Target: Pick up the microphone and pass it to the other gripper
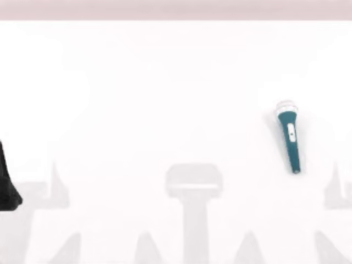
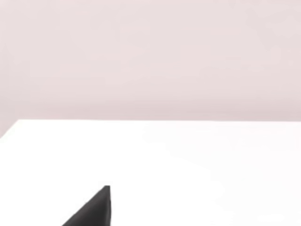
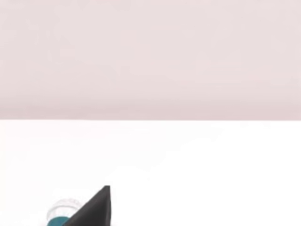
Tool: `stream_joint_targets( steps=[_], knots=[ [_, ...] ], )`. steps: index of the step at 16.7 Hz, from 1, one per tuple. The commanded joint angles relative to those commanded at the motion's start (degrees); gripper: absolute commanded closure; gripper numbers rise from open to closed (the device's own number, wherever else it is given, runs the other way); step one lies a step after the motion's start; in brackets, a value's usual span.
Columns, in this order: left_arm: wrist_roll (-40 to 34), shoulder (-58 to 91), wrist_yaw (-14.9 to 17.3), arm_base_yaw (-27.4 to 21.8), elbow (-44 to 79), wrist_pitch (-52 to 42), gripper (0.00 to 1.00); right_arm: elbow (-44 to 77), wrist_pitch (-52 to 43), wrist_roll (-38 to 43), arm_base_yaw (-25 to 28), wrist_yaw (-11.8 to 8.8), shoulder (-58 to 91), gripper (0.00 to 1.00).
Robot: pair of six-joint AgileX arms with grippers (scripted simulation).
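Observation:
The teal microphone (image 1: pixel 290 137) lies flat on the white table at the right, its white-silver head toward the far edge and its white switch patch facing up. Nothing touches it. In the right wrist view its head (image 3: pixel 63 210) peeks out beside one black fingertip (image 3: pixel 99 209) of my right gripper, which has only bare table along its inner side. The left wrist view shows one black fingertip (image 2: pixel 96 212) of my left gripper over bare table, with nothing against it. A dark piece of my left arm (image 1: pixel 6 187) sits at the table's left edge.
The white table (image 1: pixel 176 110) ends at a pale pink wall (image 1: pixel 176 8) at the far side. Faint grey shadows of the arms fall along the near edge.

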State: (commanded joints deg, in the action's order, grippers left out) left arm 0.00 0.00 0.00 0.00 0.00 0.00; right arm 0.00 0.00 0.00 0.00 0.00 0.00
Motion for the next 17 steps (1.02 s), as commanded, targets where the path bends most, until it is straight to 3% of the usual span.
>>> stream_joint_targets(
  steps=[4, 8, 17],
  knots=[
    [0.0, 0.0, 0.0, 0.0, 0.0, 0.0, 0.0, 1.59, -1.42, 0.39, 0.54, -0.03, 1.76, 0.0],
    [0.0, 0.0, 0.0, 0.0, 0.0, 0.0, 0.0, 10.2, -8.91, 2.62, 3.08, 0.19, 12.63, 0.0],
    [0.0, 0.0, 0.0, 0.0, 0.0, 0.0, 0.0, 46.36, -32.59, 12.65, 11.83, 0.97, 62.31, 0.0]
  ],
)
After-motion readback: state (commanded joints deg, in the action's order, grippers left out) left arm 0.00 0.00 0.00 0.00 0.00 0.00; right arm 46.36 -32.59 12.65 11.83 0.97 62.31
